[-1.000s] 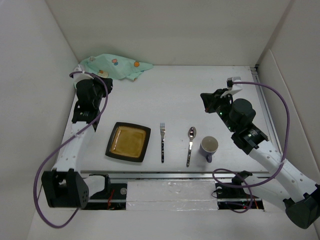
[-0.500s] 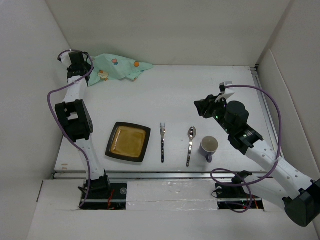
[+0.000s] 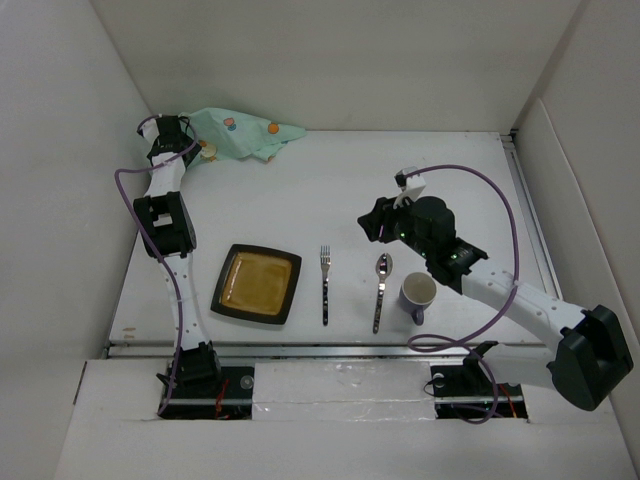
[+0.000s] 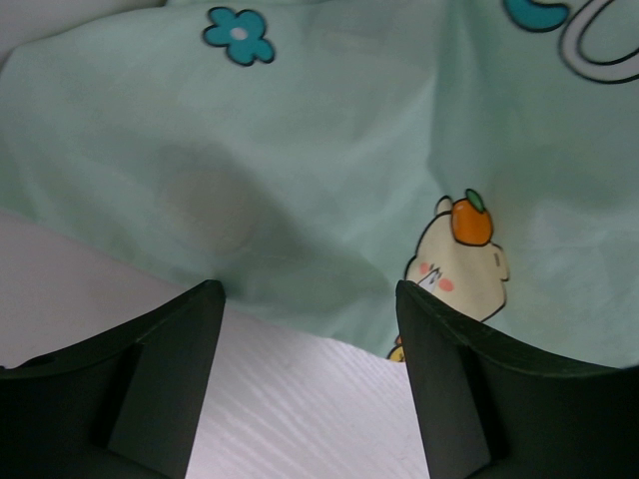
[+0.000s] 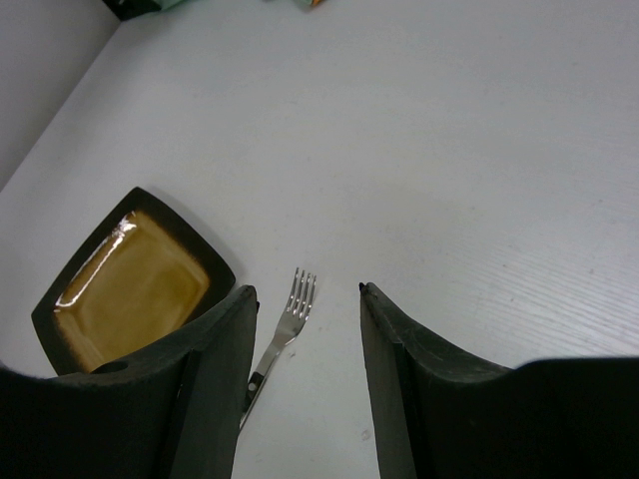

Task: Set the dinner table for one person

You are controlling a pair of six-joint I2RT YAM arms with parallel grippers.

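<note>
The white dinner table (image 3: 420,170) has a silver rail (image 3: 330,345) along its near edge. Near that edge four things lie in a row. From left to right they are a dark square plate (image 3: 256,284) with a yellow-brown middle, a fork (image 3: 325,285), a spoon (image 3: 380,291) and a blue mug (image 3: 417,295). They do not touch each other. A green cloth (image 3: 240,132) with little pictures lies bunched in the far left corner. The left gripper (image 3: 188,148) is at the edge of the cloth. The right gripper (image 3: 372,224) is over the table, just past the spoon.
</note>
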